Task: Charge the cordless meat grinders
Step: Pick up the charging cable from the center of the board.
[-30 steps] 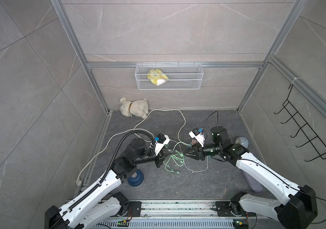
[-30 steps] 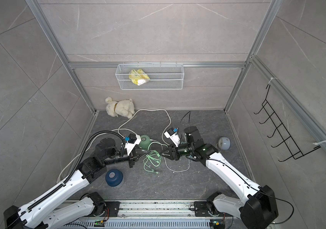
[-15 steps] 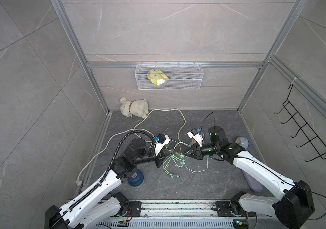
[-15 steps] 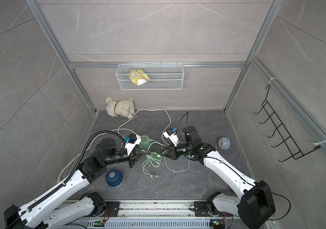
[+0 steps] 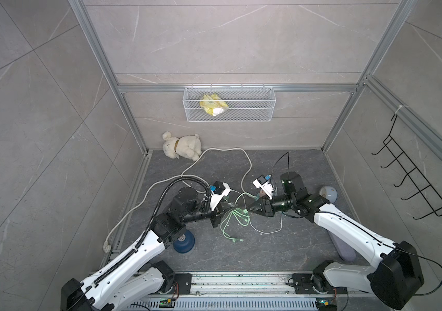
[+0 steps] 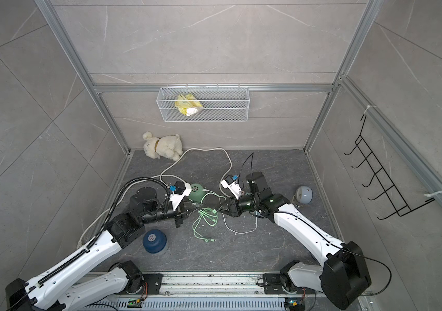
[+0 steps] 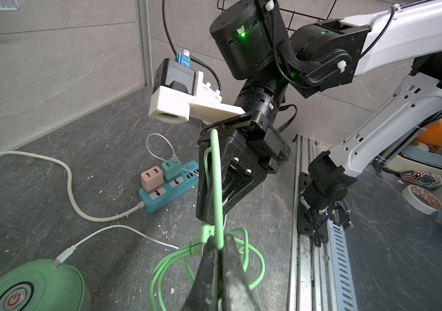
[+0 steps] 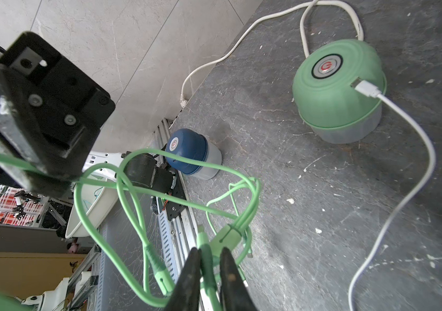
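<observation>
The pale mint green grinder (image 6: 196, 192) stands mid-floor with a white cable (image 8: 365, 88) plugged into its side; it also shows in both wrist views (image 7: 26, 288) (image 8: 338, 88). The dark navy blue grinder (image 5: 184, 242) (image 6: 154, 240) (image 8: 187, 150) stands by the left arm with no cable in it. A tangled green cable (image 5: 234, 218) (image 6: 205, 218) hangs between both grippers. My left gripper (image 5: 236, 206) (image 7: 220, 239) is shut on a strand of it. My right gripper (image 5: 251, 210) (image 8: 209, 251) is closing on one of its plugs.
A teal power strip (image 7: 168, 188) carries a pink charger (image 7: 152, 179) and a teal charger (image 7: 171, 168) holding the white cable. A plush toy (image 5: 182, 145), a wall basket (image 5: 228, 107), a grey-white globe (image 5: 327, 192), a purple cylinder (image 5: 345, 249) and a hook rack (image 5: 413, 185) surround the floor.
My right gripper's jaws are closing onto the green cable's plug, and that arm has shifted slightly toward the left gripper. The left arm has kept its hold and place.
</observation>
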You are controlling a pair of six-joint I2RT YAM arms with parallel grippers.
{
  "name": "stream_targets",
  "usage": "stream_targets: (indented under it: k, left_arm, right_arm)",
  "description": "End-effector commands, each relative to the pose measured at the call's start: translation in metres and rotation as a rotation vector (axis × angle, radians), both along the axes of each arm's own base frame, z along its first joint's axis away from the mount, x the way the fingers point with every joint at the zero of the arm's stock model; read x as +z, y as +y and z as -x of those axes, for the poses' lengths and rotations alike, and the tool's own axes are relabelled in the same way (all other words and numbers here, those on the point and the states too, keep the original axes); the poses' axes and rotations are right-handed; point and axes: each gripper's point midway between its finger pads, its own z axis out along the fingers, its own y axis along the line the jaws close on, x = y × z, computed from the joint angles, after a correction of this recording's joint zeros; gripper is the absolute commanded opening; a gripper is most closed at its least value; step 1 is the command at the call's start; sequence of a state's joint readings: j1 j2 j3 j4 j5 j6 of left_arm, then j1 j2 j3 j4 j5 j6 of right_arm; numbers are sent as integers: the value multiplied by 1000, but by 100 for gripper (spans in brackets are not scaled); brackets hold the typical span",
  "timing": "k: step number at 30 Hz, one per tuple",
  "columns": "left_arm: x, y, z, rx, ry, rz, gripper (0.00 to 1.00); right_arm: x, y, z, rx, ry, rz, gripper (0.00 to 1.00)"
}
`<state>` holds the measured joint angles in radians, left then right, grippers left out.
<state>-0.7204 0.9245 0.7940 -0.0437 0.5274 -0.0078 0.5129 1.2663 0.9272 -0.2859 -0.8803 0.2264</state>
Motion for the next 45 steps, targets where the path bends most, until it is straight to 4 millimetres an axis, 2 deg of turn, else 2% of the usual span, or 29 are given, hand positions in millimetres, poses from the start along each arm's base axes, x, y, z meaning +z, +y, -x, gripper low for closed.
stream_targets:
  k: [1, 4, 8, 12, 17, 21, 26, 29, 35, 39, 42, 45]
  left_arm:
    - [14, -3, 0, -13, -47, 37, 0]
    - [11, -2, -2, 2, -33, 25, 0]
    - [-6, 3, -8, 55, 32, -42, 0]
    - [-34, 12, -13, 121, 123, -146, 0]
    - [-59, 15, -17, 162, 236, -224, 0]
    - [-68, 8, -19, 152, 297, -243, 0]
    - [-76, -1, -32, 180, 343, -236, 0]
    - [-79, -8, -44, 212, 365, -225, 0]
    - [-86, -11, -62, 286, 376, -207, 0]
    - [-84, -12, -67, 305, 375, -199, 0]
    - [-84, -11, -70, 318, 369, -194, 0]
    - [-85, -11, -72, 330, 368, -193, 0]
  right_arm:
    - [2, 2, 2, 16, 9, -14, 9]
    - [3, 2, 3, 15, 3, -16, 0]
    - [-1, -6, -3, -26, -35, 55, 0]
    - [-19, -29, -27, -152, -113, 265, 0]
    - [-42, -59, -66, -353, -101, 500, 0]
    - [-55, -61, -80, -387, -91, 553, 0]
    - [-57, -85, -106, -484, -138, 726, 0]
    - [-56, -91, -116, -627, -83, 718, 0]
    - [-69, -99, -122, -914, 60, 674, 0]
    - [-77, -100, -129, -1012, 108, 692, 0]
    - [-76, -106, -135, -1088, 106, 719, 0]
    - [-75, -102, -140, -1120, 114, 708, 0]
